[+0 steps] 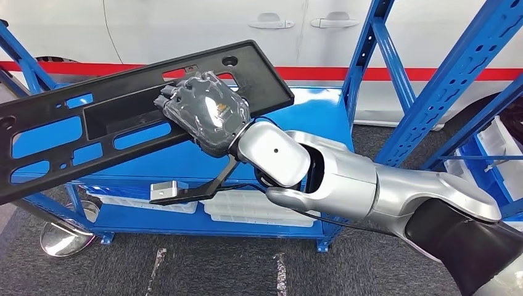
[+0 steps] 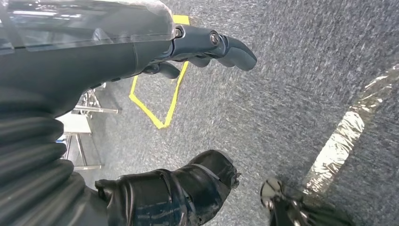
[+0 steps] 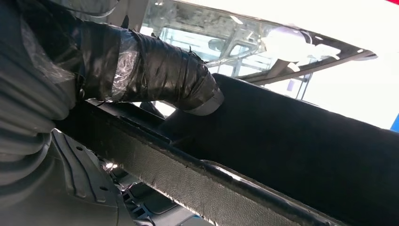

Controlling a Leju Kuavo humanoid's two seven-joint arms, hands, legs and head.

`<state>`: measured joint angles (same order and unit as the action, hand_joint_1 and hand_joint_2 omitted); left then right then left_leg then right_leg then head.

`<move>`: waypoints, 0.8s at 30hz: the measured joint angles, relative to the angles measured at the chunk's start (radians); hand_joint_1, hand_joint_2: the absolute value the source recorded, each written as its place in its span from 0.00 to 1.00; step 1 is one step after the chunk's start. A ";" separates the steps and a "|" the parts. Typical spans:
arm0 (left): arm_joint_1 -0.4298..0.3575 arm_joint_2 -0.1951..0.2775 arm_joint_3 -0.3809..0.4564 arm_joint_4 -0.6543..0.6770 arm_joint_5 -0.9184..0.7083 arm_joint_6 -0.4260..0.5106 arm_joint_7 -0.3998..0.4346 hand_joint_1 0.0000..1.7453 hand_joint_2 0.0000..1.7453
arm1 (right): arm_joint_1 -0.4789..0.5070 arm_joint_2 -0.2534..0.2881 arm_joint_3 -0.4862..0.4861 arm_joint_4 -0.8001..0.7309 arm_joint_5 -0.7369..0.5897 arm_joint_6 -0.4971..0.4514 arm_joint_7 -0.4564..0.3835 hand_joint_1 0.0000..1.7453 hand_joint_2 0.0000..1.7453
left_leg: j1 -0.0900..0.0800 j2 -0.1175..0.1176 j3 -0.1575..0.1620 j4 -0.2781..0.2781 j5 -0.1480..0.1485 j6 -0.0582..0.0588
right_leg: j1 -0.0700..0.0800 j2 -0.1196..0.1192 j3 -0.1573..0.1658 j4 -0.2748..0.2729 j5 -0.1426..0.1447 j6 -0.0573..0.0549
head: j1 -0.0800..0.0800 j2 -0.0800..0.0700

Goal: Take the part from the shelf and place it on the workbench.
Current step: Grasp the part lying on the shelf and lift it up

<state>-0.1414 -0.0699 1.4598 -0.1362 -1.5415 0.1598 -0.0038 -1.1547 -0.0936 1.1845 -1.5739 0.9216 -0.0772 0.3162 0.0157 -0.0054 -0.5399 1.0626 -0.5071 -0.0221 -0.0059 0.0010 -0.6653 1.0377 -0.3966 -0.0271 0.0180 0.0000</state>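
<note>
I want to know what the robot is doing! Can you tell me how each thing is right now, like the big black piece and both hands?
black part: lifted and tilted over the blue shelf, held.
right hand: grips the black part toward its right end.
left hand: hangs over the grey floor, holds nothing, fingers apart.
white bins: resting on the lower shelf.

Behind the racking I see a white car with a red stripe; white bins lie below, yellow floor tape on grey carpet.
</note>
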 joint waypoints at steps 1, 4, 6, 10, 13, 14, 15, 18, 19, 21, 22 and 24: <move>-0.001 0.000 0.000 0.000 0.000 0.000 0.000 0.00 1.00 | -0.001 0.000 0.000 0.000 0.000 0.000 0.000 1.00 1.00 | -0.003 -0.001 0.022 -0.036 -0.004 0.005 | 0.001 -0.001 -0.002 -0.001 0.007 0.006 | 0.000 0.000; -0.002 0.002 0.001 0.000 0.000 0.000 -0.001 0.00 1.00 | -0.003 -0.001 0.000 0.001 0.000 0.000 0.000 1.00 1.00 | -0.005 0.000 0.015 -0.058 0.013 0.023 | 0.001 -0.001 -0.008 -0.006 0.022 0.024 | -0.001 0.000; -0.002 0.002 0.002 0.000 0.000 0.000 0.000 0.00 1.00 | -0.003 -0.002 0.000 0.002 0.000 0.000 0.000 1.00 1.00 | 0.000 0.006 -0.003 -0.066 0.035 0.039 | 0.000 0.000 -0.028 0.040 -0.035 0.032 | 0.003 0.000; -0.002 0.002 0.003 0.000 0.000 0.000 0.000 0.00 1.00 | 0.000 -0.002 0.000 0.003 0.000 0.000 0.000 1.00 1.00 | -0.001 0.010 -0.055 -0.061 0.075 0.052 | -0.004 0.000 -0.076 0.260 -0.172 0.039 | 0.007 0.000; -0.002 0.002 0.003 0.000 0.000 0.000 0.000 0.00 1.00 | 0.001 -0.002 0.000 0.004 0.000 0.000 0.000 1.00 1.00 | -0.001 0.010 -0.099 -0.048 0.100 0.046 | -0.003 0.000 0.007 0.205 -0.104 0.034 | 0.007 0.000; -0.002 0.001 0.003 0.000 0.000 0.000 0.000 0.00 1.00 | 0.000 -0.002 0.000 0.004 0.000 0.000 0.000 1.00 1.00 | -0.002 0.009 -0.111 -0.042 0.106 0.042 | -0.002 0.000 0.058 0.136 -0.097 0.030 | 0.007 0.000; -0.002 0.001 0.003 0.000 0.000 0.000 0.000 0.00 1.00 | 0.000 -0.002 0.000 0.004 0.000 -0.001 0.000 1.00 1.00 | -0.003 0.009 -0.120 -0.037 0.111 0.038 | 0.001 0.000 0.103 0.070 -0.103 0.026 | 0.007 0.000; 0.000 0.001 0.003 0.000 0.000 0.000 0.000 0.00 1.00 | -0.002 -0.001 0.000 0.004 -0.001 0.003 0.001 1.00 1.00 | -0.004 0.008 -0.130 -0.037 0.136 0.019 | 0.007 0.002 0.140 -0.010 -0.118 0.016 | 0.007 0.000; 0.000 0.001 0.003 0.000 -0.002 -0.001 0.003 0.00 1.00 | -0.003 -0.001 0.000 0.004 -0.003 0.012 0.003 1.00 1.00 | -0.002 0.007 -0.133 -0.038 0.139 0.013 | 0.005 0.000 0.133 -0.013 -0.108 0.011 | 0.008 0.000; 0.001 0.000 0.003 0.000 -0.006 -0.005 0.009 0.00 1.00 | -0.002 -0.001 0.001 0.006 -0.011 0.039 0.009 1.00 1.00 | 0.000 0.005 -0.152 -0.007 0.095 0.002 | 0.000 -0.004 0.116 -0.020 -0.085 -0.003 | 0.007 0.000; 0.002 0.000 0.004 0.000 -0.008 -0.007 0.013 0.00 1.00 | -0.001 -0.001 0.001 0.007 -0.015 0.049 0.012 1.00 1.00 | 0.003 0.005 -0.166 0.035 0.049 -0.003 | -0.002 -0.005 0.105 -0.021 -0.073 -0.009 | 0.007 0.000; 0.002 0.000 0.004 0.000 -0.011 -0.009 0.017 0.00 1.00 | 0.004 -0.001 0.002 0.011 -0.016 0.056 0.016 1.00 1.00 | 0.005 0.005 -0.193 0.155 -0.041 -0.012 | -0.002 -0.005 0.076 -0.019 -0.051 -0.014 | 0.006 0.000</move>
<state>-0.1392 -0.0703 1.4633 -0.1358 -1.5524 0.1512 0.0134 -1.1508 -0.0948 1.1870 -1.5632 0.9052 -0.0208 0.3324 0.0203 -0.0008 -0.7332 1.2181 -0.5479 -0.0341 -0.0075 -0.0039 -0.5895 1.0187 -0.4476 -0.0410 0.0245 -0.0002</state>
